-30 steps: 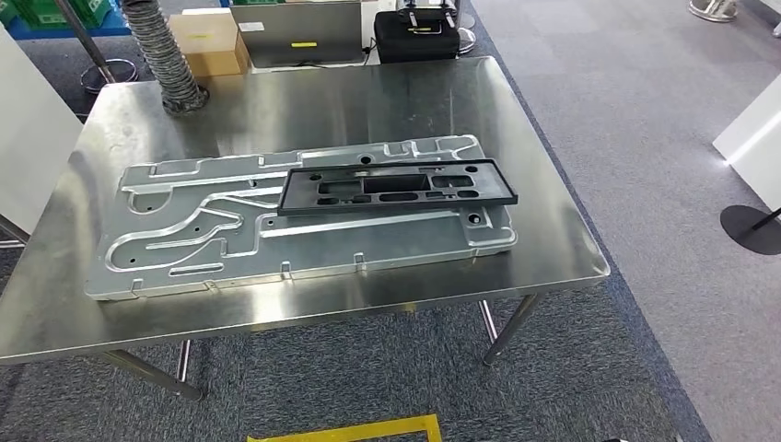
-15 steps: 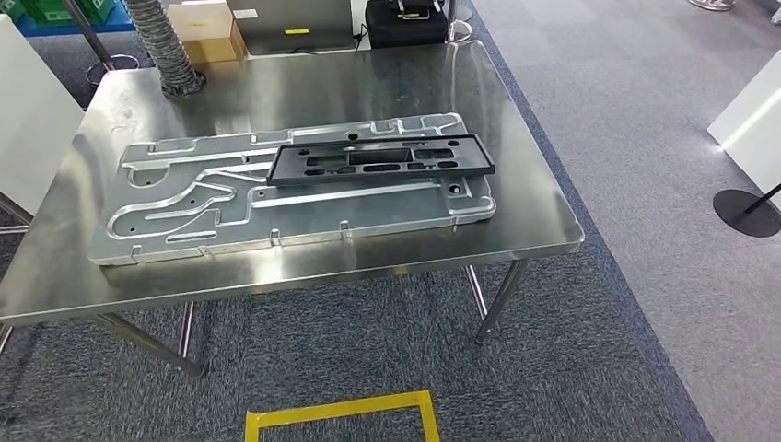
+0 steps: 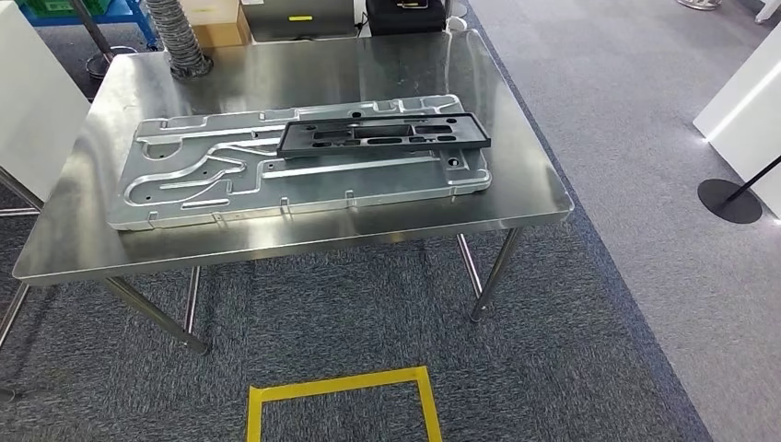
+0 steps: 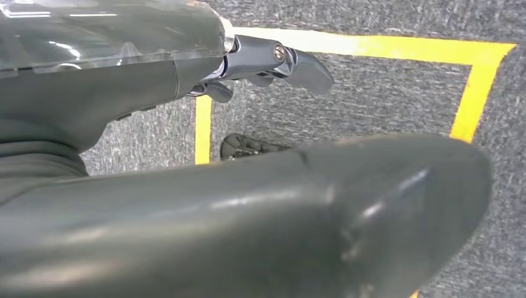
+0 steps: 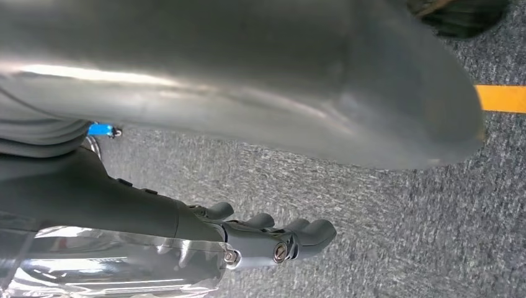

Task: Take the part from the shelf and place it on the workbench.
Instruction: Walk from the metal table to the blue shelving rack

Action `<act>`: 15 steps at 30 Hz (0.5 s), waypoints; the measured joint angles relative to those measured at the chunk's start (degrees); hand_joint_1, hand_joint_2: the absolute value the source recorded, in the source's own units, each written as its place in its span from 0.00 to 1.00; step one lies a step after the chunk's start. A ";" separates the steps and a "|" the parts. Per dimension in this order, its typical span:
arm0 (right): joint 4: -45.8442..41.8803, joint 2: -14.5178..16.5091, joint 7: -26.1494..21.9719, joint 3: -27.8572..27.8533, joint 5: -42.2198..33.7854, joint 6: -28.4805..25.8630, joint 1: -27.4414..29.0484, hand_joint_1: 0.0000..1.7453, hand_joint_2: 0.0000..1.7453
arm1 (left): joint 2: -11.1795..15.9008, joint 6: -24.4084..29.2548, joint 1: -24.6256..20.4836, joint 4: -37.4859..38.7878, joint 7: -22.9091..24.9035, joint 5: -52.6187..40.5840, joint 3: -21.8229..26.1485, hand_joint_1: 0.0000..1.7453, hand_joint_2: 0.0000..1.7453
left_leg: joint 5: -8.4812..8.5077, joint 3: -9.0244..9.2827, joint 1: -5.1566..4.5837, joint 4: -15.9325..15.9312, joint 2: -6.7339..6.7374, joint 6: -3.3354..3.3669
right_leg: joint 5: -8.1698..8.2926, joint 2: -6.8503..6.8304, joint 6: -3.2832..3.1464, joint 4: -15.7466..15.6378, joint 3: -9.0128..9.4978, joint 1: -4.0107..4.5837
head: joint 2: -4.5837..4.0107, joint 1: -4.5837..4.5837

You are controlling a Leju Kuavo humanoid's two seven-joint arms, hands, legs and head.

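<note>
A flat black part (image 3: pixel 383 134) with several cut-outs lies on a large stamped silver plate (image 3: pixel 203 184), toward the plate's far right end. The plate rests on the steel workbench (image 3: pixel 516 198) ahead of me in the head view. My left hand (image 4: pixel 186 124) hangs over the carpet and yellow floor tape (image 4: pixel 372 45), its fingers (image 4: pixel 291 62) stretched out and holding nothing. My right hand (image 5: pixel 186 124) also hangs over the carpet, its fingers (image 5: pixel 279 239) apart from the thumb with nothing between them.
A yellow tape square (image 3: pixel 341 387) marks the carpet in front of the bench. A ribbed hose stands at the bench top's back left corner; behind the bench stand a cardboard box (image 3: pixel 218 18) and a black case (image 3: pixel 405 14). White panels (image 3: pixel 37 120) flank the bench; a stanchion base (image 3: pixel 729 200) sits at right.
The whole picture has shifted: the camera has backed away from the bench, so more carpet and the yellow square show. The black part and the plate lie as before.
</note>
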 joint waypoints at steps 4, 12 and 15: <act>0.31 0.15 0.58 0.01 -0.02 2.10 -0.29 0.00 0.00 | 0.03 0.25 0.08 0.00 -0.03 0.26 0.00 0.00 0.00 | 0.89 -0.71 0.09 0.45 -0.05 -1.41 | 0.01 -0.11 -1.42 -3.55 1.14 0.34 | 0.00 0.00; 0.79 0.86 2.13 0.00 -0.67 6.16 -0.49 0.00 0.00 | 0.17 0.93 0.34 0.00 -0.68 -0.17 0.00 0.00 0.00 | -8.41 -1.97 0.42 15.12 -0.30 -2.44 | 4.52 -0.48 -2.67 -2.53 -5.34 0.55 | 0.00 -0.01; 0.91 1.40 2.44 0.00 -0.62 6.53 -0.60 0.00 0.00 | 0.45 1.41 0.03 -0.02 -0.77 0.06 0.00 0.00 0.00 | -6.45 6.74 0.21 3.16 -0.37 -1.63 | 5.59 -0.44 -2.06 -1.37 -7.32 0.71 | 0.00 -0.01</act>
